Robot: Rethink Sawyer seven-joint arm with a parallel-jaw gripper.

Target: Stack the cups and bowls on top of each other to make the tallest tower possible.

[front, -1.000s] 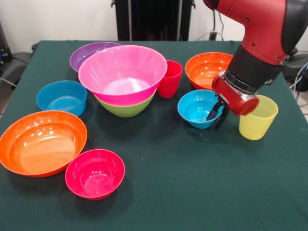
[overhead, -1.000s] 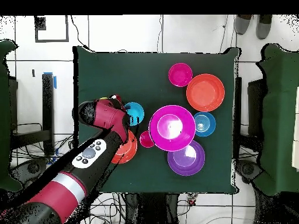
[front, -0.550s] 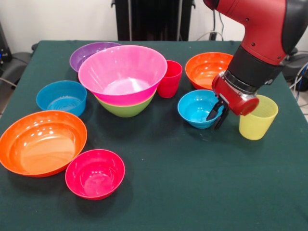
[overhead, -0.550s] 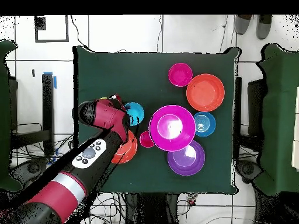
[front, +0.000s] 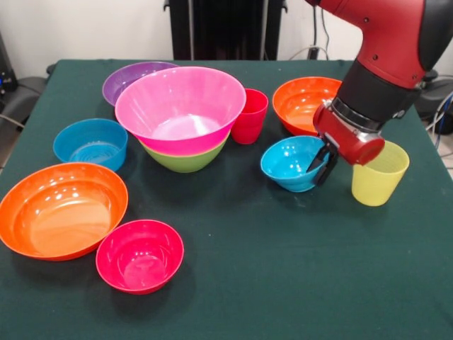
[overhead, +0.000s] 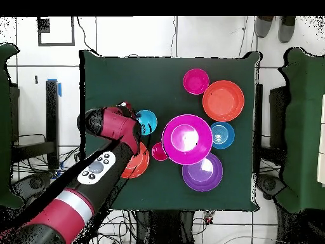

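Gripping the right-hand rim of a small blue bowl (front: 291, 162), the gripper (front: 322, 164) had its dark fingers closed on the bowl's wall, one inside and one outside. That bowl sat tilted in the front view, its gripped side raised a little. The red and black arm (front: 382, 57) came down from the upper right. Just beside the gripper, to the right, stood the yellow cup (front: 379, 173), upright and partly hidden behind the red wrist. An orange bowl (front: 303, 100) lay behind the held bowl, near it. The red cup (front: 249, 115) stood upright just beside the tower (front: 181, 113), in which the big pink bowl sat nested in the green bowl (front: 185, 161). The purple bowl (front: 131, 78) was behind the tower, touching or nearly touching it; which could not be told. On the left of the green table (front: 283, 283) rested the second small blue bowl (front: 90, 144), and in front of it the other wide orange bowl (front: 61, 210) with the small red-pink bowl (front: 139, 255) against its right side. In the overhead view the held blue bowl (overhead: 146, 120) showed beside the arm's head.
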